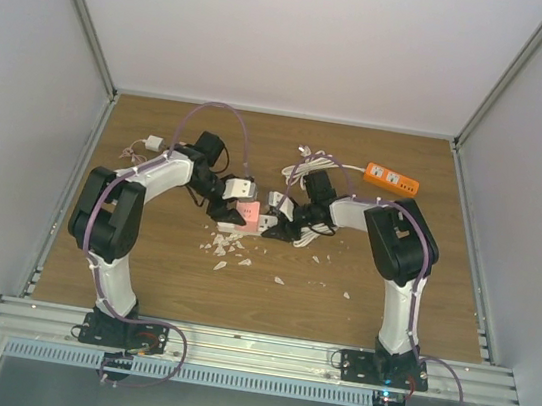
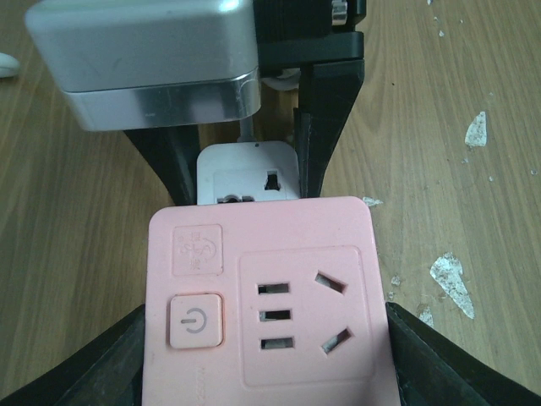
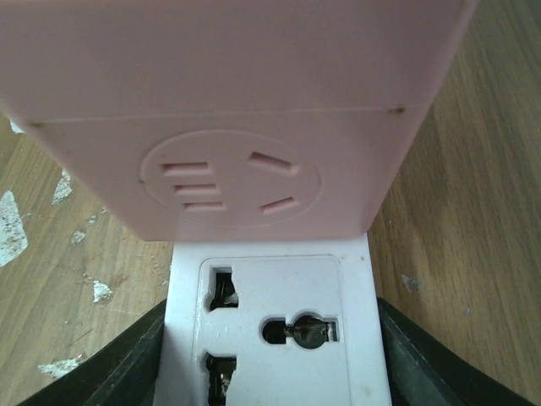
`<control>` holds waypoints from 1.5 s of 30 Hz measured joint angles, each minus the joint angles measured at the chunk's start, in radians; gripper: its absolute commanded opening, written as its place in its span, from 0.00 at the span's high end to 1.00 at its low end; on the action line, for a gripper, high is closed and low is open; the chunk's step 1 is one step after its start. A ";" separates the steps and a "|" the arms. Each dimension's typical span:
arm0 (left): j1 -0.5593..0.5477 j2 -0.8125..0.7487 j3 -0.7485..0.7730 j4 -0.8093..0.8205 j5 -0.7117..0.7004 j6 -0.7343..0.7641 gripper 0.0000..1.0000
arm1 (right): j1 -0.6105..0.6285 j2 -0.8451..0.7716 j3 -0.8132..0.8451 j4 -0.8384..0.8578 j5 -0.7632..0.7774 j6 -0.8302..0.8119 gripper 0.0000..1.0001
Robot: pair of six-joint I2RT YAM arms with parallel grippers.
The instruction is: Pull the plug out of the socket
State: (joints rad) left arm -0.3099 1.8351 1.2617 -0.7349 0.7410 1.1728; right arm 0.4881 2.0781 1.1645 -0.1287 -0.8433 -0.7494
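A pink socket block [image 1: 245,212] with a power button is at the table's middle. My left gripper [image 1: 233,208] is shut on its sides; in the left wrist view the block [image 2: 262,304] fills the space between the black fingers [image 2: 439,355]. A white socket strip [image 1: 273,226] sits beneath the block with no gap showing. My right gripper [image 1: 286,228] is shut on the strip, which shows in the right wrist view [image 3: 270,330] under the pink block [image 3: 228,110]. The strip also shows in the left wrist view [image 2: 249,173].
An orange power strip [image 1: 391,178] with a white cable [image 1: 313,158] lies at the back right. A small white charger [image 1: 150,144] lies at the back left. White chips [image 1: 229,248] are scattered in front of the grippers. Enclosure walls stand on three sides.
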 measured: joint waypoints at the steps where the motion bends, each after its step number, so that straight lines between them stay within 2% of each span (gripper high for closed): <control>1: 0.003 0.000 -0.001 0.003 0.002 -0.003 0.57 | 0.000 0.002 0.000 0.005 -0.002 0.001 0.56; 8: 0.009 -0.012 -0.016 0.021 0.009 -0.003 0.58 | 0.000 0.011 0.001 0.029 -0.013 0.006 0.72; 18: 0.002 -0.087 -0.095 0.091 -0.033 0.010 0.60 | 0.010 0.018 0.011 0.031 0.000 0.006 0.90; 25: 0.026 -0.041 -0.019 0.016 -0.005 -0.011 0.60 | 0.013 0.019 0.014 0.042 0.008 0.018 0.93; 32: 0.061 0.005 0.073 -0.052 0.100 -0.039 0.60 | 0.012 0.019 0.014 0.055 0.039 0.024 0.95; 39: 0.042 -0.080 -0.024 -0.031 0.103 0.000 0.61 | 0.012 0.020 0.015 0.055 0.038 0.024 0.94; 45: 0.060 -0.093 -0.028 -0.045 0.089 0.010 0.61 | 0.012 0.020 0.015 0.054 0.038 0.024 0.91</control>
State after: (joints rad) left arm -0.2504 1.7416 1.2339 -0.7799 0.8303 1.1828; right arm 0.4999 2.0983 1.1797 -0.0746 -0.8055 -0.7254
